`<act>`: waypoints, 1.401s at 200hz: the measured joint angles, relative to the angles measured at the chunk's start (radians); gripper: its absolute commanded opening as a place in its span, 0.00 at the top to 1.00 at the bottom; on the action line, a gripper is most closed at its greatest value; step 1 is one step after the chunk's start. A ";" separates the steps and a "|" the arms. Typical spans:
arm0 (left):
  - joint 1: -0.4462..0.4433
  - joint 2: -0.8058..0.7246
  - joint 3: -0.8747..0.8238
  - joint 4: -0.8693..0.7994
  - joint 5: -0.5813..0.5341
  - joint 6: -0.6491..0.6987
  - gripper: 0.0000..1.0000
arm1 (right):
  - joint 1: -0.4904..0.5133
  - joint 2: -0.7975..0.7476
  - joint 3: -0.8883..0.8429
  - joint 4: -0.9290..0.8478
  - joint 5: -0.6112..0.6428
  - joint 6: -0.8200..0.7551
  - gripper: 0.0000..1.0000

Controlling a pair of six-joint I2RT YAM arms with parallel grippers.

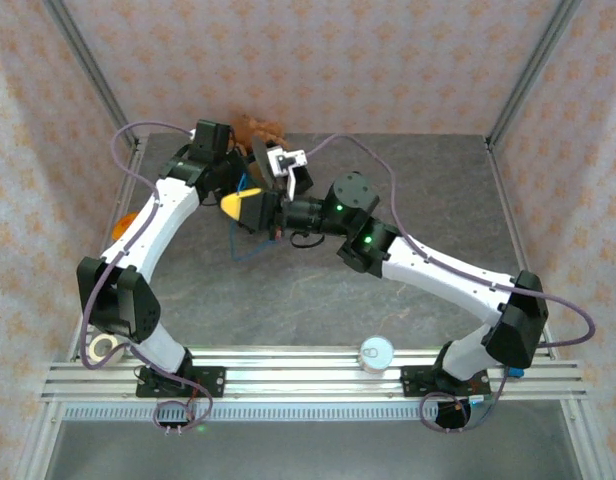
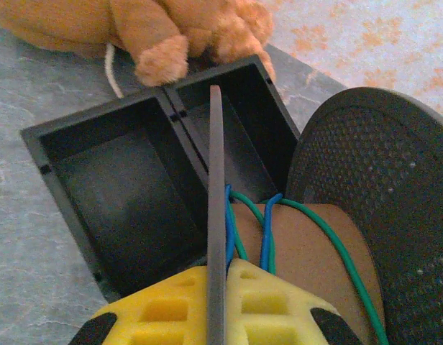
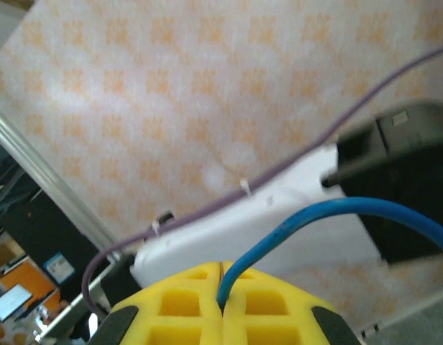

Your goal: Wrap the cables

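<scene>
**Wrap under way: a few turns on the spool, blue slack left to wind**

I am judging this as the early-to-middle part of the job. The left gripper point(image 2: 216, 277) is pressing its yellow fingers together on the thin, edge-on flange point(image 2: 216, 158) of the spool point(image 2: 372, 215). It is holding the spool at the far middle of the table, with a black two-compartment box point(image 2: 92, 121) and an orange plush toy point(image 2: 157, 43) lying beyond the fingertips.

On the spool's brown core point(image 2: 308, 251), the blue cable point(image 2: 267, 233) and the green cable point(image 2: 330, 233) are each lying in what looks like a couple of turns. They are sitting side by side, loose rather than tightly packed.

The right gripper point(image 3: 221, 277) is pinching the blue cable between closed yellow fingers, on the near side of the spool, and the cable is arcing away from it.

From above, a loose blue loop point(image 1: 250, 250) is hanging below the two grippers, so I am counting that length as not yet wound. I cannot find the green cable's free end, so I cannot tell how much of it is left. I am not seeing either end tucked in.

I am finding no writing I can read. The white can point(image 1: 376, 352) on the near rail is showing only its top. The tape roll point(image 1: 103, 348) at the near left is bearing nothing legible. A small blue-and-white sign point(image 3: 58, 267) outside the enclosure is too blurred to read.
</scene>
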 measured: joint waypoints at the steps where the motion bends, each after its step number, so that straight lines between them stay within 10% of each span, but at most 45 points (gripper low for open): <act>1: -0.002 0.000 0.000 0.000 -0.001 0.000 1.00 | 0.000 0.000 0.004 0.000 0.005 0.000 1.00; 156: -0.224 -0.056 -0.162 0.112 -0.083 0.175 1.00 | -0.357 -0.126 0.282 -0.452 0.512 -0.132 1.00; 280: -0.348 -0.253 -0.378 0.204 0.001 0.429 1.00 | -0.643 0.318 0.856 -1.072 0.594 -0.254 1.00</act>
